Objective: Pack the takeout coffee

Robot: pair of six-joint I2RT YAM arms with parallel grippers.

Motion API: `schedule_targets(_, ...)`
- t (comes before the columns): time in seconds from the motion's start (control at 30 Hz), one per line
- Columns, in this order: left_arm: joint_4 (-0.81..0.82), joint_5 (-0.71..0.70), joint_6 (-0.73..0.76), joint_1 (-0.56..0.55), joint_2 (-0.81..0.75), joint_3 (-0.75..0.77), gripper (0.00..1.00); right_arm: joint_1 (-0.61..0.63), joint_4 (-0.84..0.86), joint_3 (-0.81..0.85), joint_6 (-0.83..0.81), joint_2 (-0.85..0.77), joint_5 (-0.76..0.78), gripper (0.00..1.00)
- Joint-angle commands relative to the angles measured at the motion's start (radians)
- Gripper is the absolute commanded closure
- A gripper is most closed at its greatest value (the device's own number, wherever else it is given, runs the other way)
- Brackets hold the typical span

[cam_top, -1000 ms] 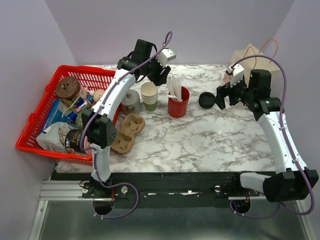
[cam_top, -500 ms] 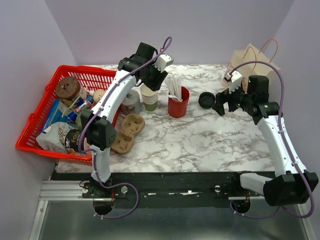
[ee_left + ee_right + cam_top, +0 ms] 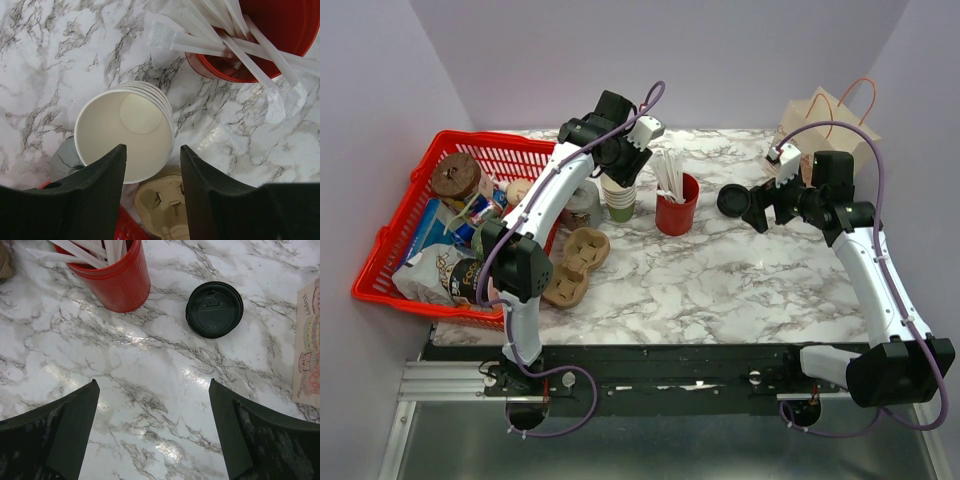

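Red and black against a white marble-pattern counter (image 3: 720, 270) veined in grey.
The cup (image 3: 676, 215) is glossy red, its straws (image 3: 669, 175) white; the lid (image 3: 214, 309) is black; the stacked paper cups (image 3: 125, 135) show cream inside; the mesh basket (image 3: 495, 142) is red, the cup carrier (image 3: 575, 265) tan.

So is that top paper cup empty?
Empty: the left wrist view looks into the top paper cup and shows its bare bottom.

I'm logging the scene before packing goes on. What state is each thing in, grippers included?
Stack of paper cups: upright, lidless, top cup empty.
Red cup: upright, holding white straws.
Black lid: flat on the table, on no cup.
Cup carrier: flat on the table, empty.
Red basket: filled with packaged goods.
Left gripper: open, above the cup stack.
Right gripper: open wide, empty.
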Motion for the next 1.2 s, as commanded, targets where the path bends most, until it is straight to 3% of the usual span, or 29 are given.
schedule_targets(0.0,-0.029,-0.016,0.002,-0.002,0.009,0.022,0.48,-0.005,-0.032,0.014,-0.011,0.002,-0.010,0.00)
schedule_targets(0.07,-0.037,0.001,0.000,-0.002,0.015,0.025,0.52,-0.006,-0.029,0.003,-0.012,-0.002,-0.011,0.00)
schedule_targets(0.77,-0.055,0.051,0.003,-0.003,0.061,0.033,0.53,-0.006,-0.014,-0.014,-0.009,0.012,-0.007,0.00)
schedule_targets(0.9,-0.054,0.053,0.006,-0.003,0.066,0.039,0.60,-0.006,-0.009,-0.020,-0.008,0.013,-0.005,0.00)
schedule_targets(1.17,-0.066,0.054,0.008,-0.005,0.069,0.054,0.90,-0.005,-0.001,-0.020,-0.008,0.021,-0.001,0.00)
